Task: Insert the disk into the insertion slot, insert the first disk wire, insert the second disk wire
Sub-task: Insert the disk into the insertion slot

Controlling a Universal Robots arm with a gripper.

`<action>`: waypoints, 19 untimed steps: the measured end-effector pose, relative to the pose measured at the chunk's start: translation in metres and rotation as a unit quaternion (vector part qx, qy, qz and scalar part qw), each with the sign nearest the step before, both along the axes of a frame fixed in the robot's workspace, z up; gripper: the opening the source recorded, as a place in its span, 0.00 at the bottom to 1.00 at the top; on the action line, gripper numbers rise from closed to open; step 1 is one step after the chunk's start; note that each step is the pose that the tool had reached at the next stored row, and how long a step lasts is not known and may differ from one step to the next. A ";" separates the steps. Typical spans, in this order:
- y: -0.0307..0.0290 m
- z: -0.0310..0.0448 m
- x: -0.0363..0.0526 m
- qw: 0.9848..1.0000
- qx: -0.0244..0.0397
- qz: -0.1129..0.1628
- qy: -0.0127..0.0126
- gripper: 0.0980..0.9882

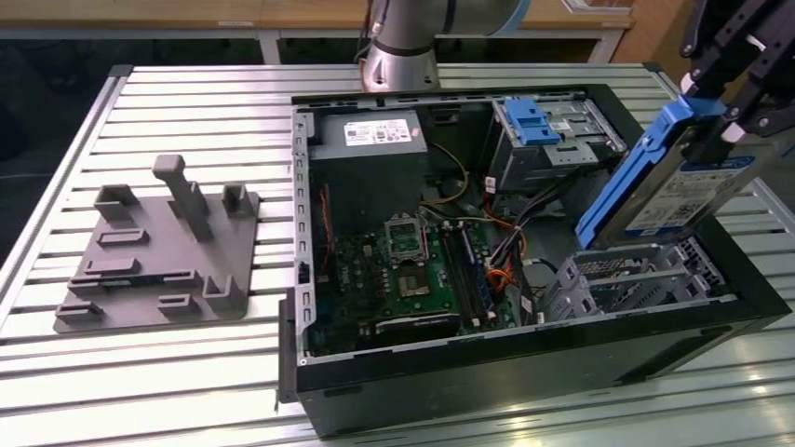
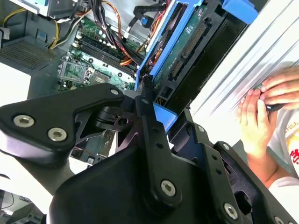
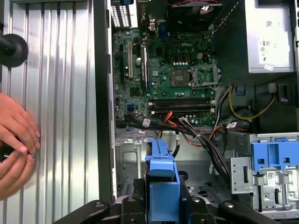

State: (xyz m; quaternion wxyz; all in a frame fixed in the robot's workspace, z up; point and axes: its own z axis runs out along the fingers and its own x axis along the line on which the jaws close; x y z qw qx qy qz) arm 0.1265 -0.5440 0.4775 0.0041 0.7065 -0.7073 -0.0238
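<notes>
Your gripper (image 1: 718, 112) is clamped tight on the disk (image 1: 680, 191), with the fingers (image 2: 150, 126) pinching the upper end of its blue frame, so the grab looks solid. In the exterior view the disk hangs tilted in the air, white label showing, over the end of the computer case (image 1: 497, 372) on the exterior view's right.

Right below its lower end is the slot (image 1: 634, 279), the low grey metal bay, and the disk isn't in it yet. Just beside the slot there's a bundle of orange and black wires (image 1: 504, 251), then the green motherboard (image 1: 397, 270) flat on the case floor. Further back you've got the taller cage with the blue latch (image 1: 537, 126) and the power supply (image 1: 367, 154).

Outside the case, a person's hands (image 3: 16, 144) are held together around a small dark object. Well off on the exterior view's left sits a grey plastic stand (image 1: 155, 251).
</notes>
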 end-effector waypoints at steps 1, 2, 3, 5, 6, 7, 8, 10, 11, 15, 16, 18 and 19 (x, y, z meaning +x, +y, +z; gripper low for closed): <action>0.0000 -0.0001 0.0007 1.000 0.002 0.002 0.000 0.30; 0.0000 -0.0003 0.0013 1.000 0.004 0.005 0.000 0.30; 0.0000 -0.0006 0.0019 1.000 0.005 0.008 0.000 0.30; 0.0000 -0.0011 0.0038 1.000 0.005 0.015 0.000 0.30; 0.0000 -0.0014 0.0055 1.000 0.005 0.016 0.000 0.30; 0.0000 -0.0016 0.0064 1.000 0.005 0.017 0.000 0.30; 0.0001 -0.0015 0.0066 1.000 0.005 0.017 0.000 0.30; 0.0000 -0.0016 0.0068 1.000 0.005 0.017 0.000 0.30; 0.0000 -0.0016 0.0069 1.000 0.005 0.017 0.000 0.30; -0.0005 -0.0018 0.0069 1.000 0.005 0.017 0.000 0.30; -0.0009 -0.0019 0.0069 1.000 0.005 0.017 0.000 0.30; -0.0018 -0.0023 0.0069 1.000 0.005 0.017 0.000 0.30; -0.0021 -0.0027 0.0069 1.000 0.006 0.017 0.000 0.30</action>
